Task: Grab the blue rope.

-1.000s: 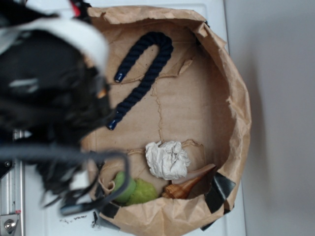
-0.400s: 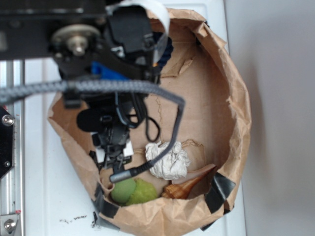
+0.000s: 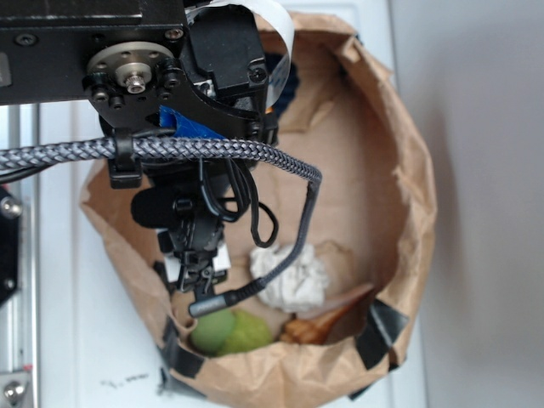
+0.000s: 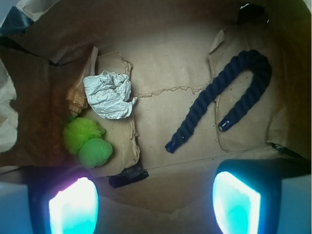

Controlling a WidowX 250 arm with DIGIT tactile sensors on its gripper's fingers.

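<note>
Only the wrist view shows the blue rope [image 4: 229, 92] clearly, beyond the wide-open, empty claw [image 4: 155, 202].

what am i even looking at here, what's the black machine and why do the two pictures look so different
Both pictures show one moment. The outside view looks down on a black robot arm with a grey braided cable, reaching over a brown paper bag whose walls are rolled down like a basket.

The other camera sits on the arm's wrist and looks into the bag. The two glowing pads at the bottom are the fingers of its gripper, spread apart and holding nothing.

In the bag lie a thick twisted dark navy rope bent like a hook, a crumpled white paper ball, two fuzzy green balls and a tan shell-like object. The rope is what it should grab; it isn't touched.
</note>
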